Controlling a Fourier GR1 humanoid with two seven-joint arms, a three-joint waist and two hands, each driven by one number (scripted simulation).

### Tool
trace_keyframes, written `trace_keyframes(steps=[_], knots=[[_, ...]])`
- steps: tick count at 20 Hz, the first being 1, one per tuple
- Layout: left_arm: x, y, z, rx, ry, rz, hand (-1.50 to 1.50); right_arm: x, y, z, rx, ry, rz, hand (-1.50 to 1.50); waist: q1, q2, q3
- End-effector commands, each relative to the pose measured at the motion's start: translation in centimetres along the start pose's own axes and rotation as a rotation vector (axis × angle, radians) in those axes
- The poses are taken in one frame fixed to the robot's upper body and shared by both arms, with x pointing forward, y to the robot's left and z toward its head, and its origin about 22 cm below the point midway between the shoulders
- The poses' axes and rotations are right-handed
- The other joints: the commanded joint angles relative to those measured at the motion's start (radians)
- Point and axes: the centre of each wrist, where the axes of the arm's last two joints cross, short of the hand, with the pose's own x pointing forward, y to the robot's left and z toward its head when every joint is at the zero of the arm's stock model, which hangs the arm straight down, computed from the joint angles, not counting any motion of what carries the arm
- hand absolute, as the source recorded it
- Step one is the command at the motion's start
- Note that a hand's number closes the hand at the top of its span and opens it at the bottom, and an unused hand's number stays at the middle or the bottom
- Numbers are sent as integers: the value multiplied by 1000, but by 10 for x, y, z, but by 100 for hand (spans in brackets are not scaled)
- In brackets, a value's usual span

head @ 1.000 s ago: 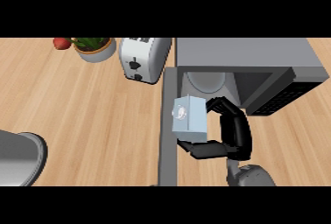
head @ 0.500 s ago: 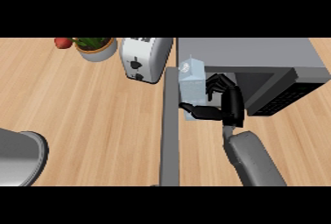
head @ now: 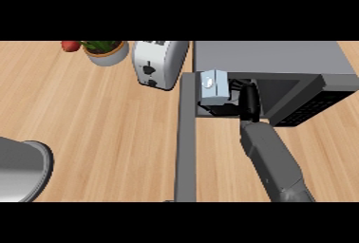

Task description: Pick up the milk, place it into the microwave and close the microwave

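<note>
Now one milk carton [head: 212, 87] sits at the mouth of the microwave [head: 280, 61], upright and just inside the left edge of the dark opening, its pale blue-white top facing up. One hand shows, the right hand [head: 242, 100], its black fingers curled round the carton from the right side and below, so it is grasping the milk. The grey forearm [head: 272, 161] runs from the lower edge up to the opening. The left hand does not show.

Compared with half a second ago, the carton has gone further up and into the opening, and the forearm has stretched out longer behind it; a second ago the milk was lower, over the counter beside the door.

One microwave door [head: 185, 142] hangs open, seen edge-on as a long grey strip running down from the carton's left side, well to the left of the forearm. One toaster [head: 160, 62] stands just left of the microwave. One potted plant [head: 105, 51] sits further left, with one red thing [head: 69, 45] touching its left side. One grey round vessel [head: 21, 168] shows at the left edge, well apart on the wooden counter [head: 91, 118].
</note>
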Motion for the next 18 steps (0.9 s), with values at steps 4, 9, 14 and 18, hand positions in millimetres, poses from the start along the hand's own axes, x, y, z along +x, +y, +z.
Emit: trace_keyframes(steps=[4, 9, 14, 18], knots=[[-7, -3, -17, -23, 2, 8, -150, -6, 8, -21, -18, -99, 69, 150, 16, 12, 1], [-12, 6, -7, -21, -8, 10, -150, 10, 7, -44, -44, -102, 166, 150, 27, 13, 0], [-3, 7, -14, -23, -12, 12, -150, 15, 7, -52, -65, -189, 399, 150, 43, 19, 0], [-11, 3, -22, -29, 8, 26, -150, 18, 15, -55, -78, -245, 533, 150, 45, 22, 0]])
